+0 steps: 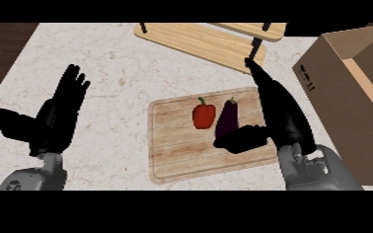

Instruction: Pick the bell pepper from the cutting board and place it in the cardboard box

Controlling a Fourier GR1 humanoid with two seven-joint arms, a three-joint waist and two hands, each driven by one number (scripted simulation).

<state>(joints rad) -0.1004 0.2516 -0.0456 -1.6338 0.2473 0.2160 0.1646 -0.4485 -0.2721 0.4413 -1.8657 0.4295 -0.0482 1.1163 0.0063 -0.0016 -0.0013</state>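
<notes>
A red bell pepper [204, 115] with a green stem lies near the middle of the wooden cutting board [175, 153]. A dark purple eggplant [228, 118] lies just to its right on the same board. My right hand [280, 108] is over the board's right side, fingers straight and pointing away, thumb stretched left below the eggplant; it holds nothing. The cardboard box [342, 94] stands open at the right edge of the view. My left hand [58, 113] rests open at the left, fingers up, away from the board.
Two light wooden shelf boards [197, 39] on black supports lie at the back of the marble counter [109, 69]. A dark wood surface shows at the upper left corner.
</notes>
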